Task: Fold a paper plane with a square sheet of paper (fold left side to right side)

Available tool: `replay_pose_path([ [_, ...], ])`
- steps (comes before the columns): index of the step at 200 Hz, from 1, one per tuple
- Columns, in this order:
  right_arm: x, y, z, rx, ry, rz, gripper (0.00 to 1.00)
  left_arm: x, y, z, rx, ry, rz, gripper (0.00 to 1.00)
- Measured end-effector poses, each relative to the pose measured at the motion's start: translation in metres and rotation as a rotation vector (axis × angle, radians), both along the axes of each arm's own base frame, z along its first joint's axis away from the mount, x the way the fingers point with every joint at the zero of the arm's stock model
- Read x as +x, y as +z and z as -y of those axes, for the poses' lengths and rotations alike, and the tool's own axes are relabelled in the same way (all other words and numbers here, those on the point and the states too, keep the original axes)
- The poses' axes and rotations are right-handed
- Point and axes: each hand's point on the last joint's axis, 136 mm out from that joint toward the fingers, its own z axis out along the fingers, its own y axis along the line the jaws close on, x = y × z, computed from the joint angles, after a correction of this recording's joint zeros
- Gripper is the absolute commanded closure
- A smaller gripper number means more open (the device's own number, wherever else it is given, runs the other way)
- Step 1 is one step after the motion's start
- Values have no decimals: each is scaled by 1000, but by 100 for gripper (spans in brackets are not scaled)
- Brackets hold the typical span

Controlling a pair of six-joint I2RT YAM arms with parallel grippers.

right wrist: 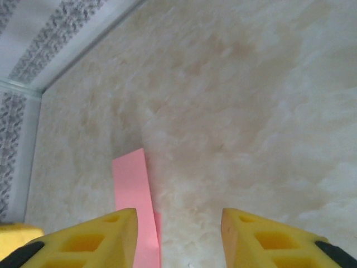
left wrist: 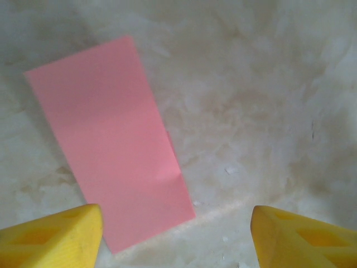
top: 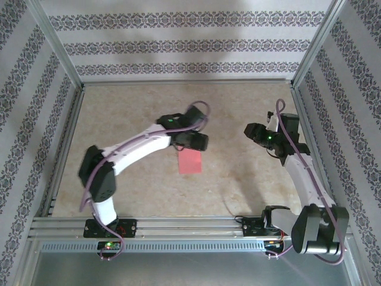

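Nearest the overhead camera, the two arm bases are bolted to a metal rail (top: 178, 226) along the near edge of a pale, marbled counter (top: 131, 113). The left arm (top: 140, 146) curves up and inward toward the middle of the counter. The right arm (top: 303, 179) rises along the right side and bends inward at its far end.

Just beyond the bases, near the counter's centre, lies the square sheet of paper (left wrist: 106, 145), salmon pink and flat. It shows as a long rectangle rather than a square, so the left-to-right fold looks done. In the left wrist view a thin sliver of a lower layer peeks out along one long edge, which suggests the two halves do not quite line up.

The left gripper (left wrist: 176, 231) hovers over the far end of the sheet. Its yellow fingers (left wrist: 56, 234) are spread wide and hold nothing. The right gripper (right wrist: 178, 234) hangs well apart to the right, its fingers parted more narrowly and also empty. From its wrist camera the sheet lies ahead and to the left.

No pointed nose, wing folds or slim dart shape can be seen. Judging from this, the first fold is made and most of the plane's folding is left.

Farthest away, patterned wallpaper walls (top: 178, 42) close off the back and sides.
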Motion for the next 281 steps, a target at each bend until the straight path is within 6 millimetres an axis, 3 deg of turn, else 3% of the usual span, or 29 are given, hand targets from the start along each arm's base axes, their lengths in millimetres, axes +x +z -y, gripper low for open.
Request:
replay_pose_path([
  [31, -3, -28, -50, 73, 149, -102, 86, 18, -32, -65, -200, 245, -28, 30],
  [47, -8, -45, -82, 93, 231, -169, 94, 18, -55, -83, -248, 319, -71, 30],
  [65, -11, -62, -115, 94, 309, -227, 100, 17, -66, -88, -299, 354, -100, 33],
  [87, -8, -75, -152, 83, 394, -260, 100, 22, -63, -83, -367, 360, -93, 36],
  [113, 1, -89, -180, 64, 447, -271, 100, 26, -61, -77, -426, 363, -85, 38],
  [165, 21, -125, -189, 29, 442, -321, 100, 26, -80, -71, -444, 361, -143, 38],
  [228, 25, -157, -175, -18, 430, -374, 100, 25, -94, -67, -440, 354, -184, 38],
  [281, 26, -159, -174, -21, 447, -363, 100, 24, -120, -58, -437, 339, -272, 47],
])
